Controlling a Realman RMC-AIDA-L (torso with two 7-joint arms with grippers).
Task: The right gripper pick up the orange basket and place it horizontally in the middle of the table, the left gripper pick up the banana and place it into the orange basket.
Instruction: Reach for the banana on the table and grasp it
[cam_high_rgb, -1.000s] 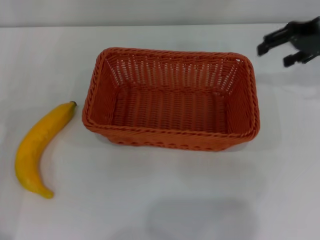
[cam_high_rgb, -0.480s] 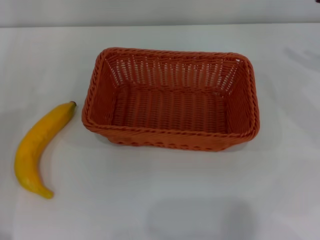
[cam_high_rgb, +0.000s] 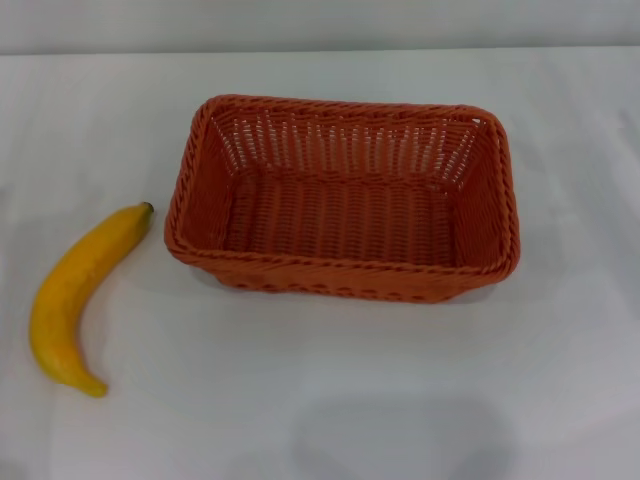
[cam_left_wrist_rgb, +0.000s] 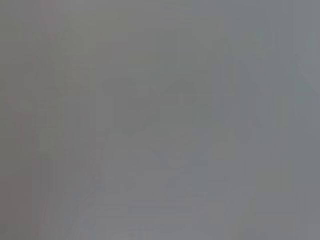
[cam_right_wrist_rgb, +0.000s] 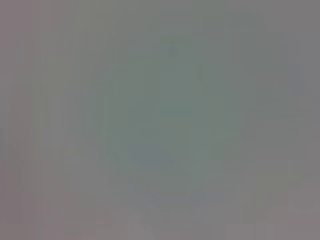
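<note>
The orange basket (cam_high_rgb: 342, 197) lies lengthwise across the middle of the white table (cam_high_rgb: 330, 390) in the head view, open side up and with nothing inside it. The banana (cam_high_rgb: 78, 292) rests on the table to the basket's left, its dark stem tip pointing toward the basket's left end and a small gap between them. Neither the left gripper nor the right gripper shows in the head view. Both wrist views are a plain grey blur with no object or finger to make out.
The table's far edge runs along the top of the head view against a pale wall (cam_high_rgb: 320, 22). Bare tabletop lies in front of the basket and to its right.
One second ago the right gripper hung at the far right above the table beyond the basket's corner; it left the head view by half a second ago. Basket and banana have not moved.
</note>
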